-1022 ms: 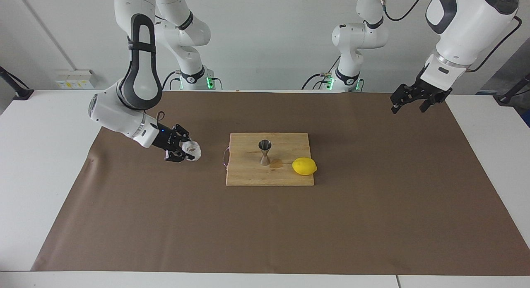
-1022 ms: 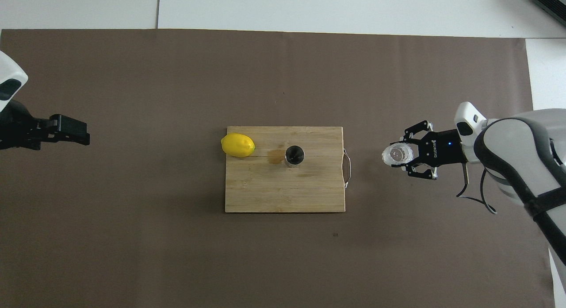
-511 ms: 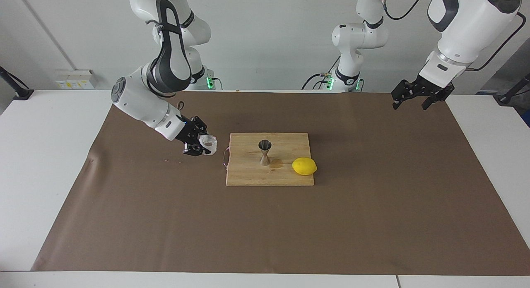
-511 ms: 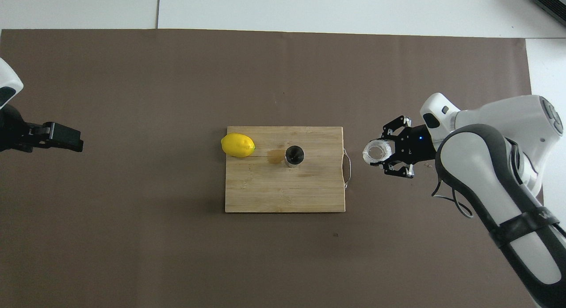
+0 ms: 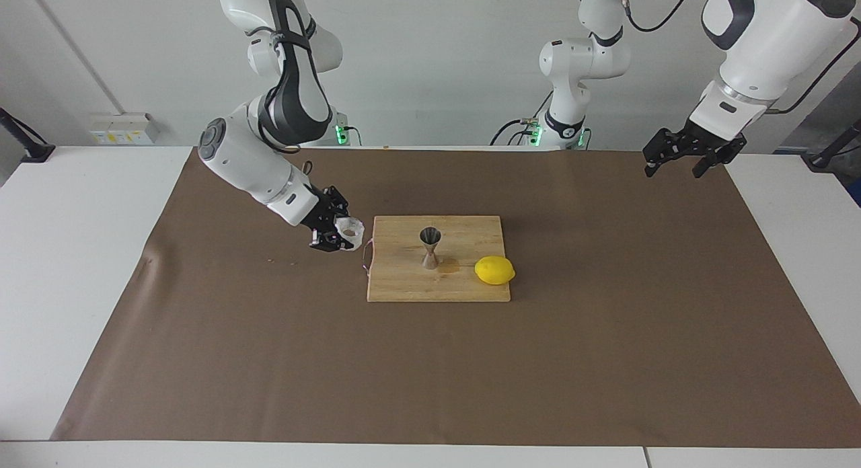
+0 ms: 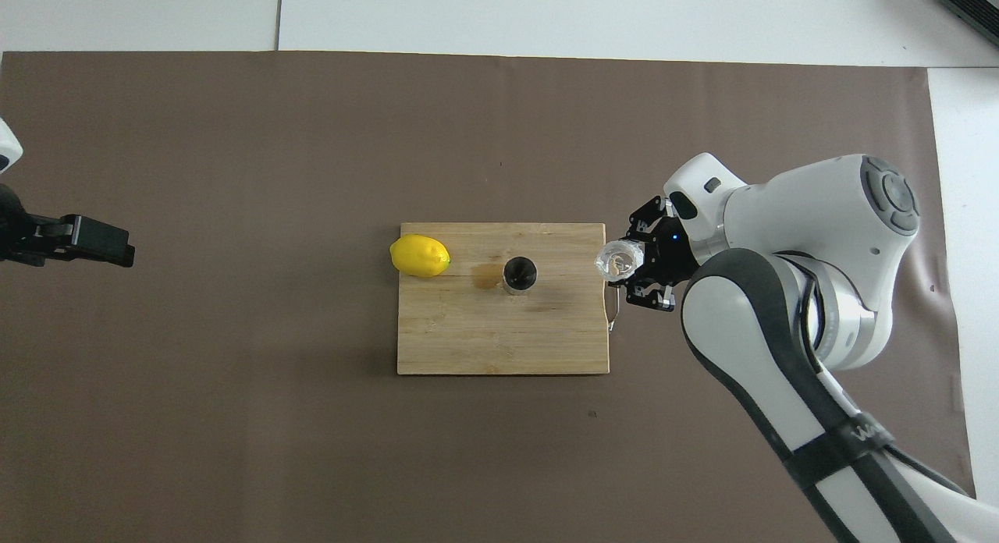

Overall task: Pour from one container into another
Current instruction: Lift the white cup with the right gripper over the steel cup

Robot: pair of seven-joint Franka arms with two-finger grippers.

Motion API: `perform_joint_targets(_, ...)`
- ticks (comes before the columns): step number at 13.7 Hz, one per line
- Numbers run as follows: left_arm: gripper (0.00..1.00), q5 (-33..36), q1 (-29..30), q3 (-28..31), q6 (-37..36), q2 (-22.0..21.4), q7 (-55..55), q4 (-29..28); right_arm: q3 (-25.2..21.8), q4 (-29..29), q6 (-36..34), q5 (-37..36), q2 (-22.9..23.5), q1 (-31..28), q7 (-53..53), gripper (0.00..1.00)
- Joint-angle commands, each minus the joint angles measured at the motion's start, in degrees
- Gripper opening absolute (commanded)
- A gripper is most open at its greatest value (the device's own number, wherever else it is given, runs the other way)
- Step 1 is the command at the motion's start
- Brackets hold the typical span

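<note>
Going from the left of the facing view: the right gripper (image 5: 342, 236) hangs low over the brown mat (image 5: 202, 333), just off the handle end of the cutting board (image 5: 403, 280), at about nine o'clock from the jigger (image 5: 430, 247). Its fingers are clamped on the glass cup (image 5: 350, 233), one on each side of the wall. The cup is small and squat, clear to whitish, with a faceted, crystal-like wall; it is tipped a little, its mouth turned partly toward the camera. From overhead the cup (image 6: 616, 260) shows as a pale ring over the board's metal handle (image 6: 615, 309). Whether it holds anything cannot be made out.

The jigger stands upright on the board, a little off the middle, away from the robots. It is shiny metal, two cones joined at a thin waist, and from overhead its mouth (image 6: 519, 272) is a dark round hole. A darker stain (image 6: 487, 275) marks the wood just beside it, between jigger and lemon (image 5: 494, 270). The lemon lies on the board at about four o'clock from the jigger, bright yellow, close to the board's corner toward the left arm's end.

At about two o'clock, well apart from the board, the left gripper (image 5: 685, 160) waits in the air over the mat's corner, its fingers spread wide and empty.

Writing: white letters on a band of the right arm (image 6: 862, 434) are only partly readable.

Count: one cup, one jigger, one lemon, one board, two grippers.
</note>
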Motion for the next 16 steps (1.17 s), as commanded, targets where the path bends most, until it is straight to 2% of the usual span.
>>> perform_joint_targets(1, 1.0, 0.7, 1.5, -1.0, -0.1, -0.5, 0.9, 0.2, 0.0, 2.5, 0.0, -4.5, 1.0, 2.0, 5.3, 0.06)
perform_joint_targets(6, 1.0, 0.7, 1.0, -1.0, -1.1, -0.6, 0.6, -0.4, 0.0, 5.4, -0.1, -11.8, 1.9, 5.8, 12.5, 0.05)
perform_joint_targets(10, 1.0, 0.7, 1.7, -0.9, -1.1, -0.6, 0.6, -0.4, 0.0, 8.4, -0.8, -14.0, 5.1, 9.4, 13.4, 0.05)
perform_joint_targets(16, 1.0, 0.7, 1.5, -0.9, -1.1, -0.6, 0.6, -0.4, 0.0, 11.1, -2.2, -22.6, 6.6, 12.5, 18.0, 0.05)
